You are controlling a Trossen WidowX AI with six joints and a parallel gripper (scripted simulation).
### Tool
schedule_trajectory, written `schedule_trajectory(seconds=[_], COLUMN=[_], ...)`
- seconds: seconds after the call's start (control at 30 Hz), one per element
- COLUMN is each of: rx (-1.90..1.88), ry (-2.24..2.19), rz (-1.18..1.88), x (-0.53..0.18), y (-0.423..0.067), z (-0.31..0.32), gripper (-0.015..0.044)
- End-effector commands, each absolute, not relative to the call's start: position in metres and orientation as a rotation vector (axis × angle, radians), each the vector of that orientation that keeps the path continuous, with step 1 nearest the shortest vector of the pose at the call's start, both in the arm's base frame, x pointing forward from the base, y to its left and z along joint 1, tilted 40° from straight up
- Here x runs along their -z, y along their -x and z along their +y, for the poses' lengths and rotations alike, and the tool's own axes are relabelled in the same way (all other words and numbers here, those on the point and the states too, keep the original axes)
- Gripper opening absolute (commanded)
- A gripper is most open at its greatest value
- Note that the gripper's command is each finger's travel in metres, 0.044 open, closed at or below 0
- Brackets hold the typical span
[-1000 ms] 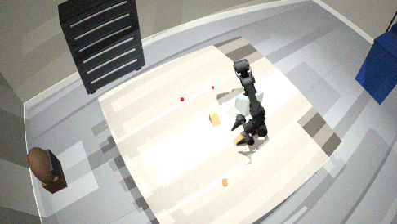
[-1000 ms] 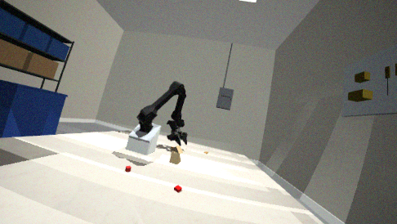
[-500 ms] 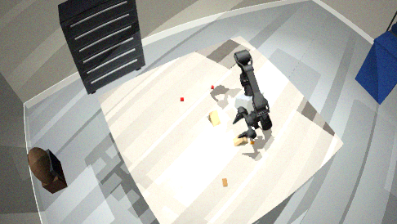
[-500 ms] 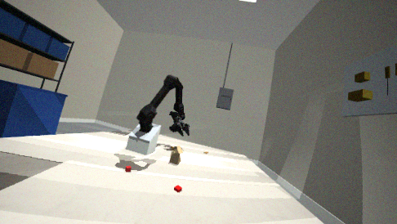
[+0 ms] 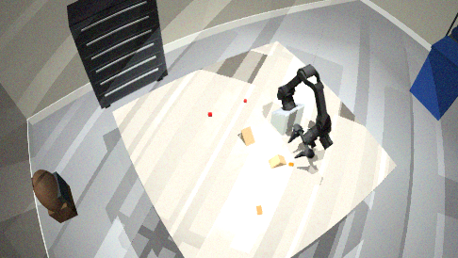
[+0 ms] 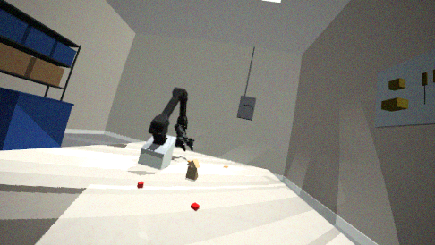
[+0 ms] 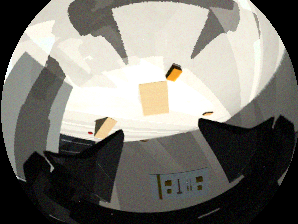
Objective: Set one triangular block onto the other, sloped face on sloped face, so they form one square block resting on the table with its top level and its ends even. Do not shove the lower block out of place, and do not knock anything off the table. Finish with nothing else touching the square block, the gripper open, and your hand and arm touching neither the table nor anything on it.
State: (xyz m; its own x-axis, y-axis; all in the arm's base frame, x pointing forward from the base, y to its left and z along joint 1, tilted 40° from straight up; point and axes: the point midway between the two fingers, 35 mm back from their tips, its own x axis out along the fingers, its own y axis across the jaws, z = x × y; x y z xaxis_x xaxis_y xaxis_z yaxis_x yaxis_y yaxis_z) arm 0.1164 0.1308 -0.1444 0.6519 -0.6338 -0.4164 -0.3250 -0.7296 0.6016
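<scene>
Two tan triangular blocks lie apart on the pale table. One block lies just left of my gripper; in the exterior view only its light top shows. The other block lies further left, toward the table's middle. My gripper is open and empty. It hangs a little above the table, clear of the nearer block.
The arm's grey base box stands behind the gripper. A tiny orange piece lies beside the nearer block. An orange block lies toward the front. Two red cubes lie further back.
</scene>
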Motion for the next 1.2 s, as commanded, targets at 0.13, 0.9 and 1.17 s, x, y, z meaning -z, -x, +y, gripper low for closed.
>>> schedule_trajectory(seconds=[0.13,0.9,1.17], rx=[0.876,0.842,0.847], ry=[-2.397,-2.398,-2.405], rz=[-0.757,-0.777,-0.781], x=[0.161,0.188,0.188], y=[-0.127,-0.177,-0.177], z=[0.119,0.063,0.065], gripper=[0.0440,0.0440,0.0387])
